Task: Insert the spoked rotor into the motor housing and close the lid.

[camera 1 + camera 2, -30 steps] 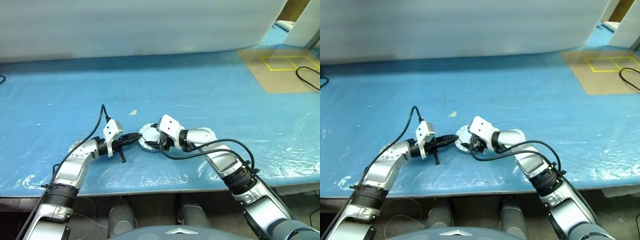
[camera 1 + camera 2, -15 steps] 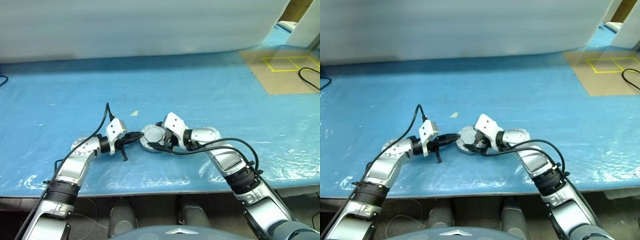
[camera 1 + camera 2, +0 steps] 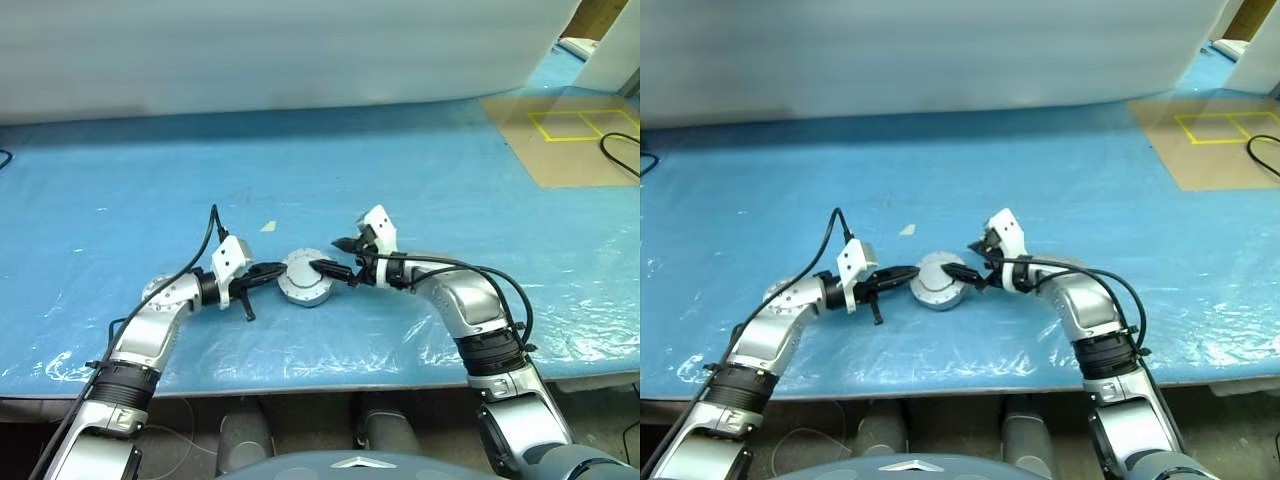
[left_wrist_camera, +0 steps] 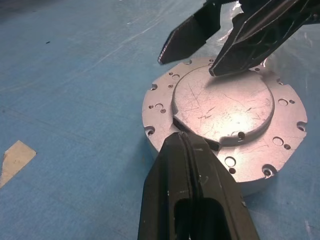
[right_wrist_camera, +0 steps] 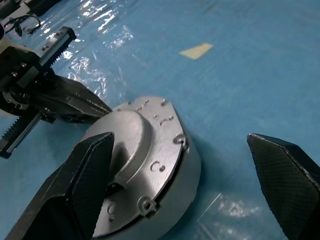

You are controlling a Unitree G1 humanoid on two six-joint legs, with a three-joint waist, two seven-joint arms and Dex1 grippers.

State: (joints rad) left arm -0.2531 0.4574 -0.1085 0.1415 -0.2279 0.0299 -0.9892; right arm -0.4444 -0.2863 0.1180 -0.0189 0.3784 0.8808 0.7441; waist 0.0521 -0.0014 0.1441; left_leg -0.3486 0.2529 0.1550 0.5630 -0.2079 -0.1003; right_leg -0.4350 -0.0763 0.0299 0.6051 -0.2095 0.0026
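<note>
A round silver assembly [image 3: 305, 278] lies on the blue table. Its top is a smooth disc with a raised flat centre and small holes round the rim [image 4: 225, 107]; I take this for the lid sitting on the motor housing [image 5: 180, 172]. The spoked rotor is hidden. My left gripper [image 3: 268, 270] is shut, and its tips [image 4: 181, 137] touch the assembly's left edge. My right gripper [image 3: 340, 256] stands open at the assembly's right side. One of its fingers [image 4: 245, 42] is over the top's edge and the other [image 4: 190, 35] is beyond it, with nothing held.
A small pale scrap [image 3: 266, 225] lies on the table behind the assembly. At the back right is a brown board with yellow tape lines [image 3: 570, 135] and a black cable [image 3: 615, 155]. The table's front edge runs just below both arms.
My right gripper has opened, rolled and drawn back to the right, off the assembly's top. The smooth silver top now shows. My left gripper has stayed at the left edge.
</note>
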